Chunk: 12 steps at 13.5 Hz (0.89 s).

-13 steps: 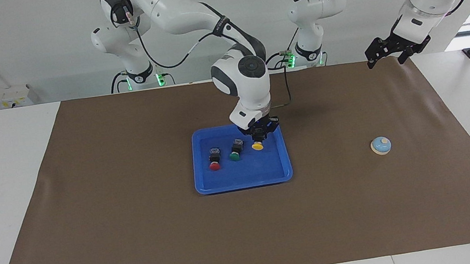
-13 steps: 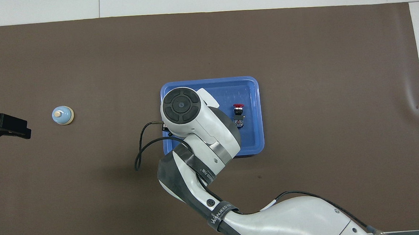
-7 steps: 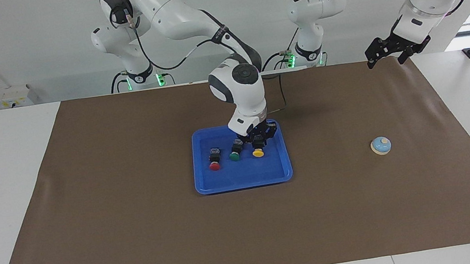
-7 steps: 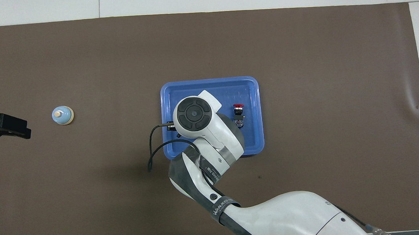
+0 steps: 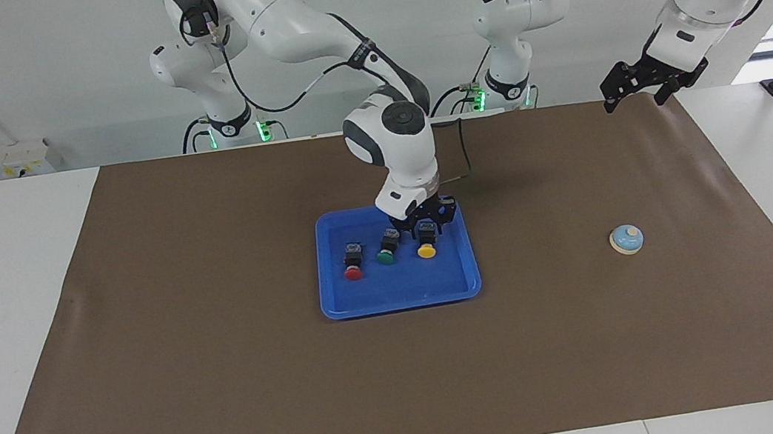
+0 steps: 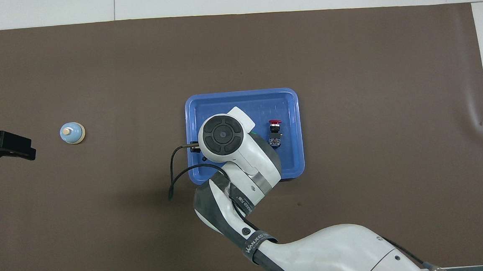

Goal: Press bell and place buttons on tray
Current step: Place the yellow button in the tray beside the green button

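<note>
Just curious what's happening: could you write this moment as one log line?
right gripper: over yellow-capped push button lying in shallow blue plastic tray | red, green buttons: in tray | left gripper: open, waiting

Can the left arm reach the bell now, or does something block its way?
Probably yes. The left gripper hangs open in the air at the left arm's end of the table; the bell stands alone on the brown mat, with nothing between. The right gripper is over the tray.
</note>
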### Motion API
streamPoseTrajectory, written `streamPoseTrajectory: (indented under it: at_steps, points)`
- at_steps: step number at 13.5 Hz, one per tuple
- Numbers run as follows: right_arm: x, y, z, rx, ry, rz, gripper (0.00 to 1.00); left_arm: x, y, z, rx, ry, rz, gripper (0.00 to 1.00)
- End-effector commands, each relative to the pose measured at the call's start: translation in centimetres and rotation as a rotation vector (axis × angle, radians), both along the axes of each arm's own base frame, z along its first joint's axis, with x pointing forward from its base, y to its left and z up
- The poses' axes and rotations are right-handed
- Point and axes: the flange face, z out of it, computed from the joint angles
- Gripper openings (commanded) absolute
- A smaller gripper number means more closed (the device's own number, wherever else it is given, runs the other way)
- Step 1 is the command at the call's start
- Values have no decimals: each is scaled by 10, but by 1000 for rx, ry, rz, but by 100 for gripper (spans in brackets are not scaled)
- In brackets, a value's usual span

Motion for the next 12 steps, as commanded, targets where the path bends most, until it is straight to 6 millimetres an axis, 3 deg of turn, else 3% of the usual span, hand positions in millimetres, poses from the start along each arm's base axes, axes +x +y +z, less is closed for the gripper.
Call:
streamPoseTrajectory:
  at_steps: [1, 2, 4, 7, 10, 12]
  points:
    - [1, -14, 34, -7, 8, -53, 100, -4, 1, 2, 11, -12, 9, 100]
    - [8, -30, 54, -7, 5, -78, 100, -4, 2, 2, 11, -12, 11, 100]
    - [28, -81, 96, -12, 13, -146, 100, -4, 1, 2, 11, -12, 9, 100]
    - [39, -148, 147, -42, 41, -151, 100, -4, 2, 2, 11, -12, 11, 100]
    - [51, -203, 164, -60, 62, -97, 100, -4, 2, 1, 11, -10, 12, 100]
    - [60, -253, 179, -67, 62, -58, 100, -4, 2, 2, 11, -12, 11, 100]
